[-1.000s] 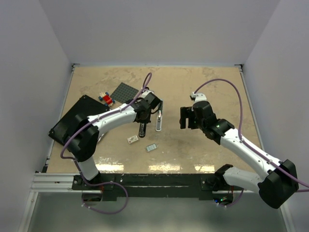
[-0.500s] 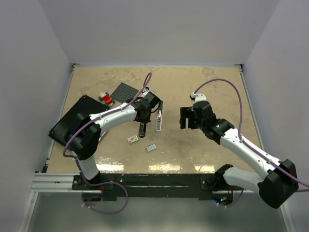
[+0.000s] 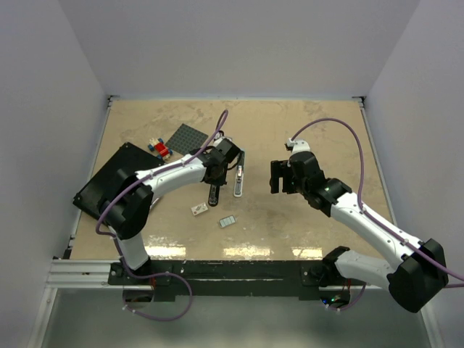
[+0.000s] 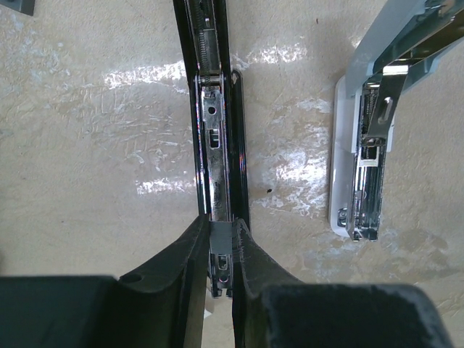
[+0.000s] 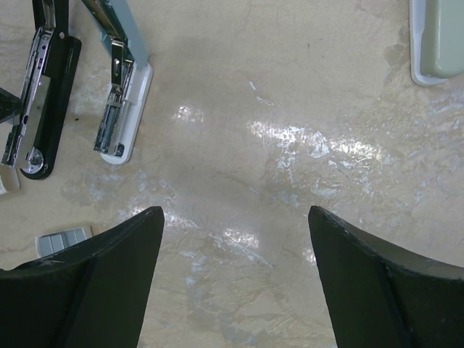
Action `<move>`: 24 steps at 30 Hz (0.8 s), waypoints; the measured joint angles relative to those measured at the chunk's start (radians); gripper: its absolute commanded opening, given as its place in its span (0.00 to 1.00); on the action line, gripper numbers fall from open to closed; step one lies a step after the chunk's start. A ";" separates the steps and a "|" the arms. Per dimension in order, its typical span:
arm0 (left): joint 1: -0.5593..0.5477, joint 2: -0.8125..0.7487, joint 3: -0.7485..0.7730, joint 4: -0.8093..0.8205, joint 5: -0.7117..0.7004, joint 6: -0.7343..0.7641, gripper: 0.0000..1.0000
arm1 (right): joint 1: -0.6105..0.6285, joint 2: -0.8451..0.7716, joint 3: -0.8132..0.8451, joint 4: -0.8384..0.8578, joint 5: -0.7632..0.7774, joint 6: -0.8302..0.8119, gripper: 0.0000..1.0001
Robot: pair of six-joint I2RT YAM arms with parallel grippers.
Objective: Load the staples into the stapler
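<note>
On the surface, the nearly closed left hand pinches a small strip of staples over the black stapler's rail, long axis near-to-far. More staples lie loose just nearward. The right hand is wide open, empty and farther off.

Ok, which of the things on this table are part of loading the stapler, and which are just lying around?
For the job: small ribbed grey-blue strip of staples; open black metal stapler, under the left tool.
Lying about: white and pale-blue stapler; little white box; dark grey square plate; red, white and blue bricks; flat black board.
</note>
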 measured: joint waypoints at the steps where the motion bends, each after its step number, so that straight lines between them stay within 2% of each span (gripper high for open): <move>1: 0.000 0.002 -0.002 0.000 0.001 0.000 0.05 | 0.000 0.000 0.000 0.000 0.000 -0.001 0.85; 24: 0.009 0.013 -0.026 -0.001 0.019 0.000 0.03 | 0.000 0.014 0.000 -0.004 0.000 -0.006 0.85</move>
